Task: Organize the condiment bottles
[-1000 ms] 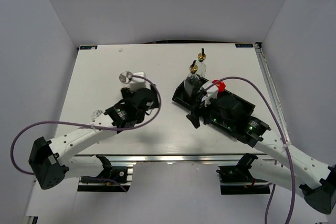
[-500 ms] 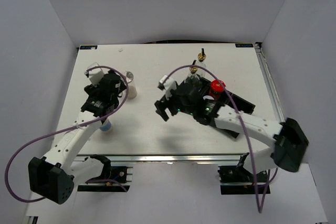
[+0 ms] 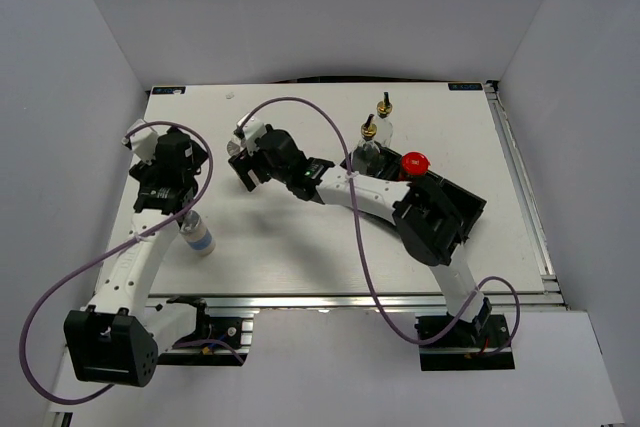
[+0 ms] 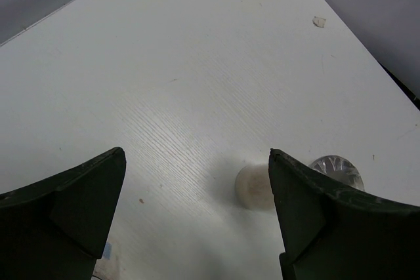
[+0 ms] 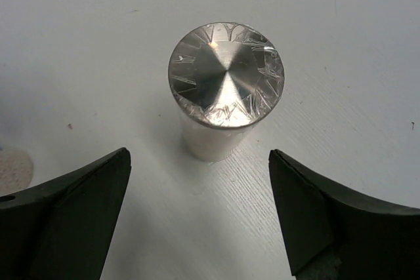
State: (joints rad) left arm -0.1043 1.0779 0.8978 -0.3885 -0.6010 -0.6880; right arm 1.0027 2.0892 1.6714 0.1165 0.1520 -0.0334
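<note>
The silver-lidded jar (image 5: 226, 90) stands upright on the white table, just ahead of my open right gripper (image 5: 198, 154) and centred between its fingers, untouched. My right gripper (image 3: 243, 162) reaches far left to this jar. My left gripper (image 3: 185, 162) is open and empty (image 4: 197, 155) at the table's left. The white blue-banded bottle (image 3: 201, 238) sits below it. Two glass bottles with gold pourers (image 3: 385, 109) (image 3: 368, 134) stand at the tray's far end. The red-capped jar (image 3: 415, 163) is in the black tray (image 3: 462, 209).
The right arm stretches across the middle of the table from the tray side. Purple cables loop over both arms. Grey walls close in the table at left, right and back. A small scrap (image 4: 319, 22) lies near the far left corner.
My right arm has swung left from the tray to the silver-lidded jar. My left arm has moved left and back, away from the silver-lidded jar. The blue-banded bottle now shows at front left.
</note>
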